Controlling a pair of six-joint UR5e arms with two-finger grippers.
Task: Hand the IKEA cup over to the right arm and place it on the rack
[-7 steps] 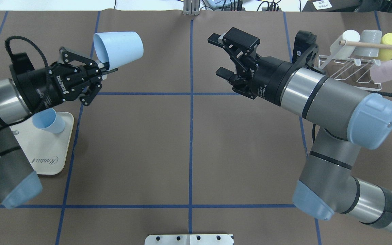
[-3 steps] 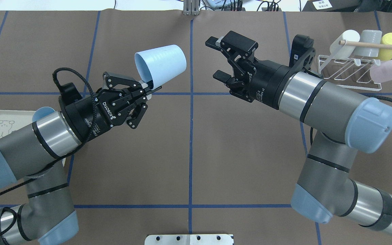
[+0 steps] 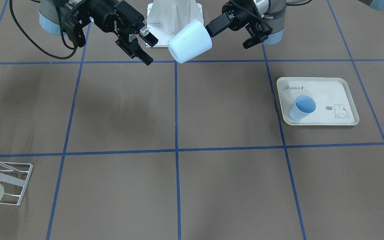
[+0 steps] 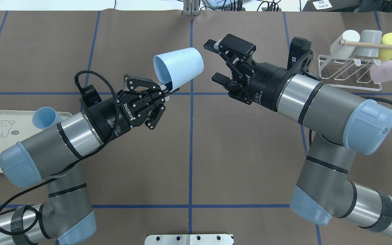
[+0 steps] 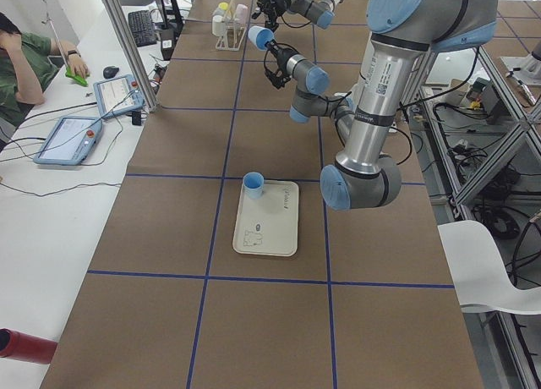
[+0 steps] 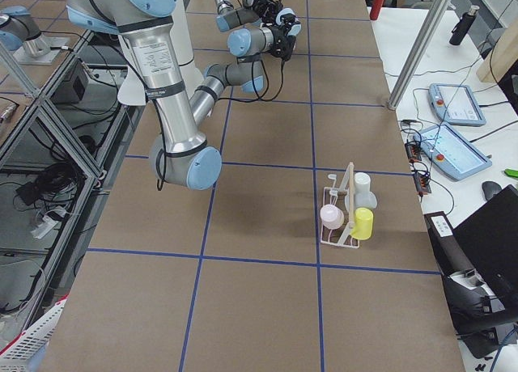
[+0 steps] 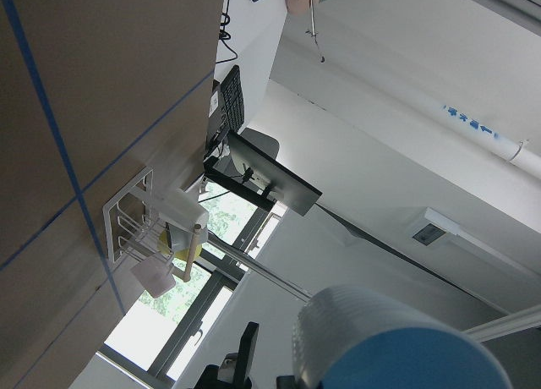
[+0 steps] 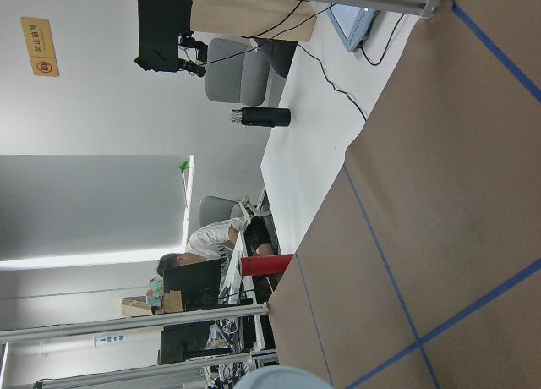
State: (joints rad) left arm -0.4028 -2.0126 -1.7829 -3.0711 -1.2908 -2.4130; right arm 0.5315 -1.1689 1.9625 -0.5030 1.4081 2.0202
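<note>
front view: cup (image 3: 190,41) aloft over desk's centre line, rim pinched by left gripper (image 3: 210,28). overhead: cup's long axis ran base-first toward right gripper (image 4: 213,61), fingers wide, just apart; rack (image 4: 344,69) at far right corner.

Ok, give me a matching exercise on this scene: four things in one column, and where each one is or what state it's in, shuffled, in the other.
Column one:
1. left end effector
2. right end effector
3. small blue cup
4. pink cup

Column two:
A. on the white wire rack
B. open, holding nothing
C. standing on the cream tray
D. shut on the rim of the pale blue cup

Pairs: 1-D, 2-B, 3-C, 4-A
</note>
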